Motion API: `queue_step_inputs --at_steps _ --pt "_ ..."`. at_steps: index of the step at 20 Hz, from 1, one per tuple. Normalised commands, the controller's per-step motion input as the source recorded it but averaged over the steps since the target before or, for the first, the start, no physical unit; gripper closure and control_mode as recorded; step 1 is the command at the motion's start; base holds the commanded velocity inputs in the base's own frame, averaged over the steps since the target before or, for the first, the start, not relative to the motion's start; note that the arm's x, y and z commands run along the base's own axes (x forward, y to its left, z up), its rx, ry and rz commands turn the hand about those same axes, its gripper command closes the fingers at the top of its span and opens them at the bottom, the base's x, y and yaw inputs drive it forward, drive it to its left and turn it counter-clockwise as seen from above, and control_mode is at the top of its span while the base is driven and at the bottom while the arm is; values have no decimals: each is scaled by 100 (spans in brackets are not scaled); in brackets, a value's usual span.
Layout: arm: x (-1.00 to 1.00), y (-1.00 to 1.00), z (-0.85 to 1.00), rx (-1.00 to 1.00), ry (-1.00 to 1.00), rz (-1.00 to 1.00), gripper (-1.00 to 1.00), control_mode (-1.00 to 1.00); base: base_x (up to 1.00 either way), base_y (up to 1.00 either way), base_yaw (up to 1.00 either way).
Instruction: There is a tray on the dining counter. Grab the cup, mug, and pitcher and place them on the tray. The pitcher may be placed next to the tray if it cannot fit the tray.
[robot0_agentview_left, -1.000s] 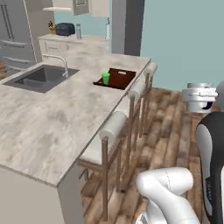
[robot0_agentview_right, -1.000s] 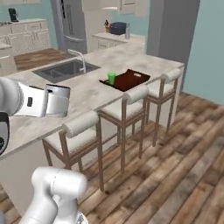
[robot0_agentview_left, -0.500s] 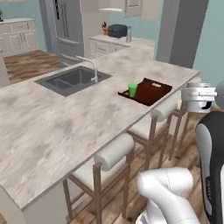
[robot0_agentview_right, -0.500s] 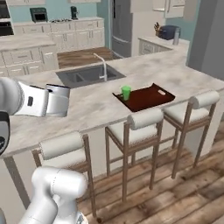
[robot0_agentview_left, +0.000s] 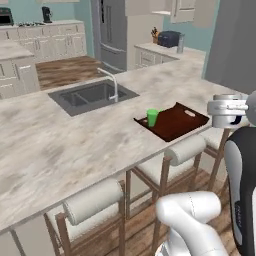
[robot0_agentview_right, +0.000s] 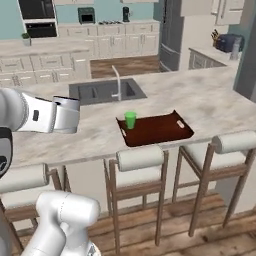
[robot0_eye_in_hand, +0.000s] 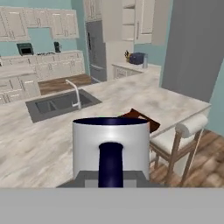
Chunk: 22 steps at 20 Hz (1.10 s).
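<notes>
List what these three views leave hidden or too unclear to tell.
- Fingers: hand view, covered by the white mug with dark navy interior held right before the lens.
- Dark reddish-brown rectangular tray: hand view, mostly behind the mug.
- Small bright green tumbler: its inside, too small in both base views.
- Tall pitcher near the toaster: left base view, too small to judge its material.

Both base views look forward and down from behind the arm, from left and right, sharing the long beige marble counter (robot0_agentview_left: 65, 145), its sunken grey sink (robot0_agentview_right: 105, 91) and padded stools. The hand view sits low, close, facing across that counter (robot0_eye_in_hand: 39, 144).
</notes>
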Motion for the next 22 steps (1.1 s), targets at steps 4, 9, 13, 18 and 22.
queue_step_inputs --at_steps 4,9,13,18,22 --pt "0 0 0 0 0 0 100 100 43 -81 40" --pt "0 0 0 0 0 0 100 100 21 -69 40" --pt "0 0 0 0 0 0 100 100 24 -35 33" --pt "0 0 0 0 0 0 100 100 37 -22 25" --pt "0 0 0 0 0 0 100 100 57 -37 27"
